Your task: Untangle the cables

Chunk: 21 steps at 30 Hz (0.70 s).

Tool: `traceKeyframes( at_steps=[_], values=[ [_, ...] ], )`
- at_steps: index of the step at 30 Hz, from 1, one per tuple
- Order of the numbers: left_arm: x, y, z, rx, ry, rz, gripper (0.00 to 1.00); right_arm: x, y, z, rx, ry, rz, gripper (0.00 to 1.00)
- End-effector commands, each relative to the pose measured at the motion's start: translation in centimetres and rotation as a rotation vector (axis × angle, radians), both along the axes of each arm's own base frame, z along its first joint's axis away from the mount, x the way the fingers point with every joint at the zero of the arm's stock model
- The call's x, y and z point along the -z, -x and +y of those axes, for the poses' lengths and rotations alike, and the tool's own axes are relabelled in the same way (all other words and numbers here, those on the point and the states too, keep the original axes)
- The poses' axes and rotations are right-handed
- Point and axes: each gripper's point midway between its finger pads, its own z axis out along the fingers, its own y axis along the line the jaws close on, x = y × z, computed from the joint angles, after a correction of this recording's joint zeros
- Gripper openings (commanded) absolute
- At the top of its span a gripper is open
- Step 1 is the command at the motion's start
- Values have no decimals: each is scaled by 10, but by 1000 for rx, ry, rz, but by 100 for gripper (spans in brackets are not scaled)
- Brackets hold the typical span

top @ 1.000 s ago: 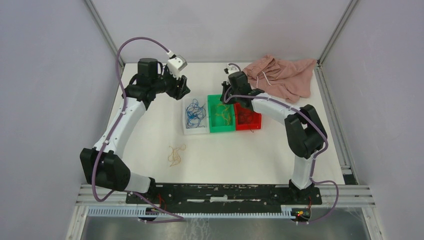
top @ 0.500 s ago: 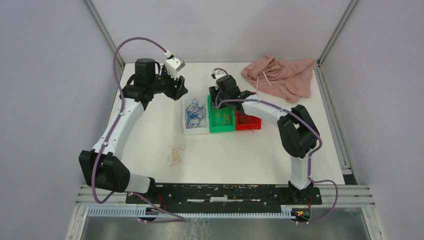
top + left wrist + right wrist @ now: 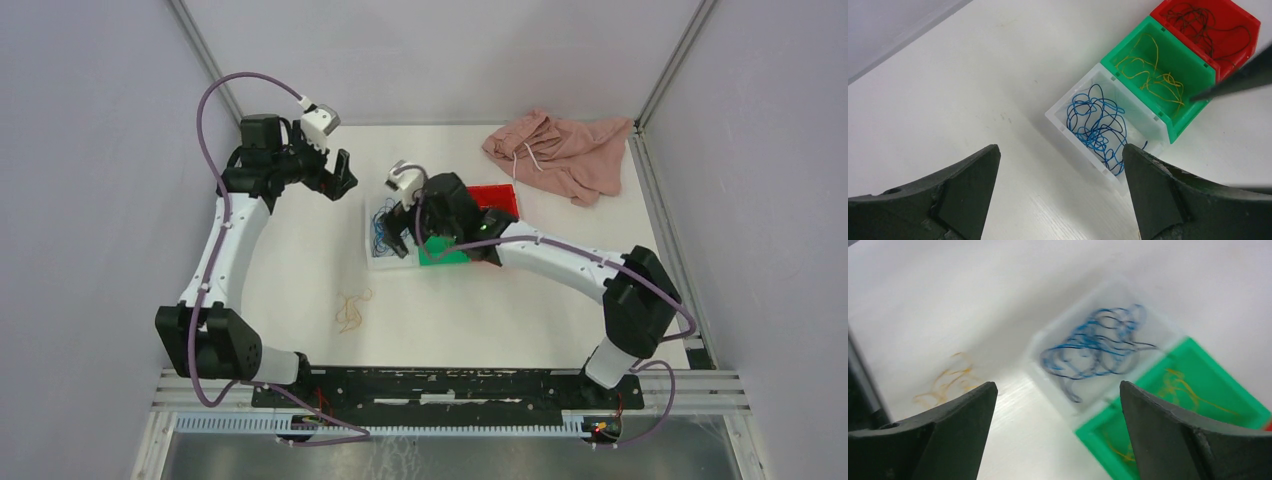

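**A:** Left fingers [image 3: 968, 185], right fingers [image 3: 958, 425]: how do they stand?

**B:** Both pairs are spread wide and pinch nothing. The left hang above the tabletop [image 3: 480, 310] near the white bin [image 3: 1075, 142]; the right hang over that bin.

**A:** And the cables?

**B:** The blue cables [image 3: 1096, 127] are in the white bin. The yellow cables [image 3: 1148, 75] are in the green bin [image 3: 1190, 117] just beside it, and the dark red cables [image 3: 1198, 22] are in the red bin [image 3: 1235, 17]. A loose yellow-orange clump [image 3: 351, 310] lies on the tabletop, well apart from the bins.

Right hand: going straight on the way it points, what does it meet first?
Likely the white bin holding the blue cables, centred ahead between the right hand's open fingers; the view is blurred, so depth is unclear.
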Motion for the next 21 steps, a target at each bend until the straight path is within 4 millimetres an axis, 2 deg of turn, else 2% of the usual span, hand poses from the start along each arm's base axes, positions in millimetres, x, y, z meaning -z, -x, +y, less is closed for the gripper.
traceKeyframes(
  at_steps=[1,3,8,11,15,21],
  values=[
    [-14,3,4,8,31,-43,99,-2,82,59,-365,-15,-48,100],
    [-17,-1,8,-17,45,-44,99,15,116,81,-472,18,-57,100],
    [-24,-1,14,-61,71,-33,99,64,156,112,-597,136,15,100],
    [-22,2,15,-66,70,-33,99,88,154,128,-535,194,66,98],
    [-18,6,14,-63,73,-6,99,108,142,145,-434,212,42,94],
    [-18,14,13,-52,72,-14,99,135,136,153,-404,225,45,84]
  ],
)
